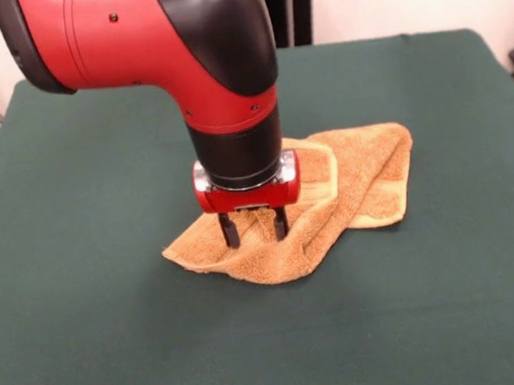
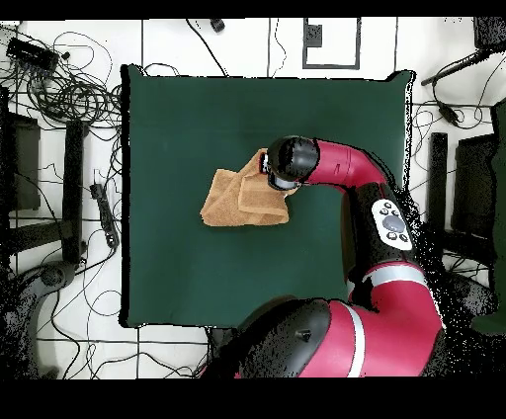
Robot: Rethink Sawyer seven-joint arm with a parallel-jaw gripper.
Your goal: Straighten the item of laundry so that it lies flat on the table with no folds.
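The item of laundry (image 1: 349,182) is a golden-tan terry towel lying folded over itself near the middle of the dark green table (image 1: 116,339). Its layers overlap, with a woven band showing on the right part. My gripper (image 1: 254,227) points straight down over the towel's near left part, its two black fingers (image 1: 230,232) spread apart with the tips at the cloth surface, open. From overhead the towel (image 2: 232,201) lies left of the arm's wrist, which hides the gripper and the towel's right corner.
The red and black arm (image 2: 346,168) reaches in from the table's right side in the overhead view. Cables and stands (image 2: 59,89) crowd the floor around the table edges.
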